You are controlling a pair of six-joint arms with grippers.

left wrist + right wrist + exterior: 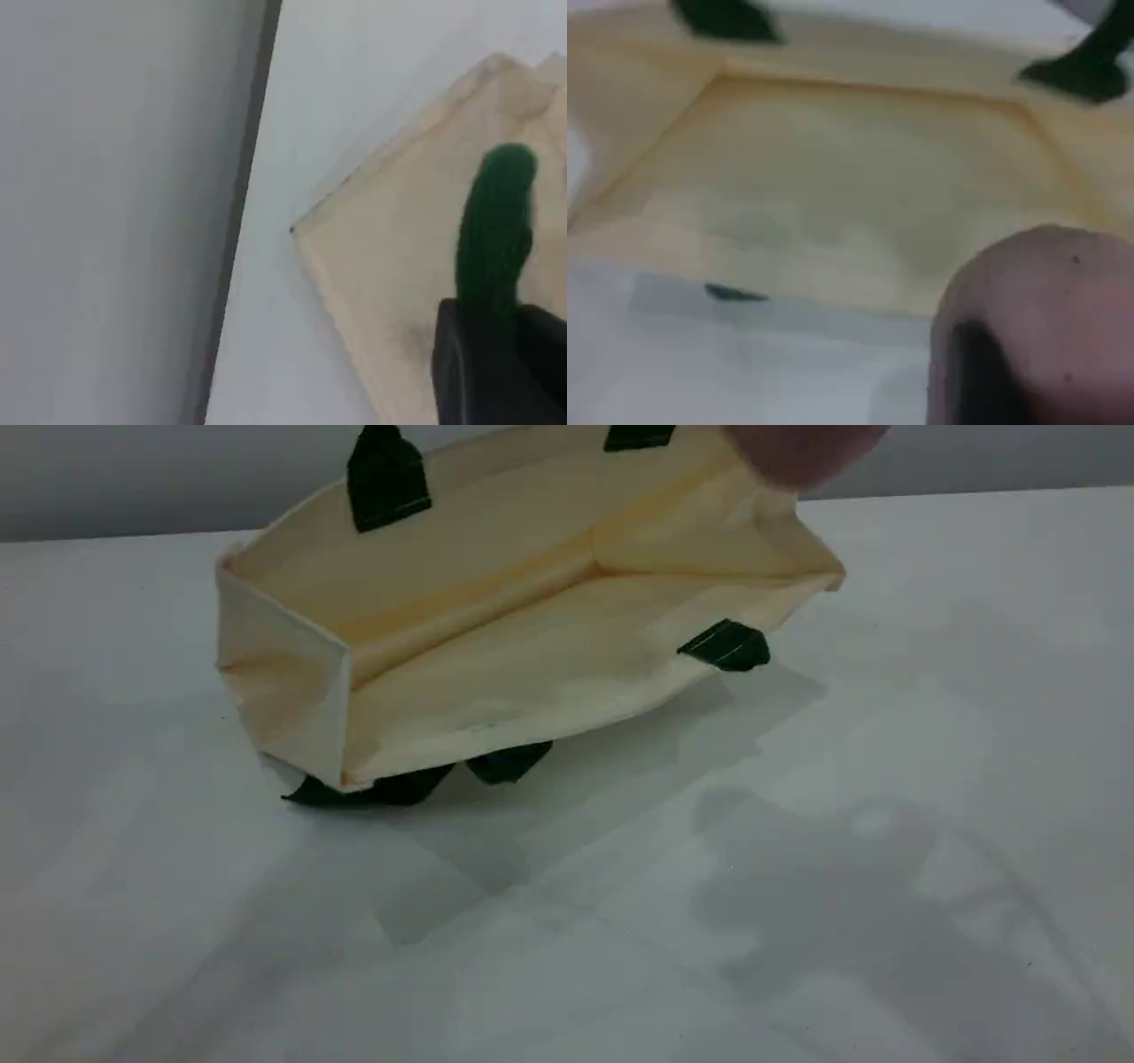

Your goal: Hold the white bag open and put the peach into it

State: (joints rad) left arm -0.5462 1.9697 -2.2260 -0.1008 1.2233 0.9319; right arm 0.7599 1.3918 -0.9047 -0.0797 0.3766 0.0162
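Observation:
The white bag (496, 540) hangs tilted over the table, its mouth gaping toward the scene camera and its inside empty. One green handle (387, 478) runs up out of the top edge; the other handle (726, 645) droops under the lower rim. In the left wrist view my left gripper (496, 359) is shut on the green handle (496, 221) above the bag's cloth (399, 266). The pink peach (806, 452) shows blurred at the top right, just above the bag's right corner. In the right wrist view my right gripper (979, 376) is shut on the peach (1054, 301), over the bag's mouth (833, 195).
The white table (797, 868) spreads in front of the bag, crossed by shadows. A grey wall (133, 469) runs behind the table's far edge. A loop of green handle (381, 788) rests on the table under the bag's lower left corner.

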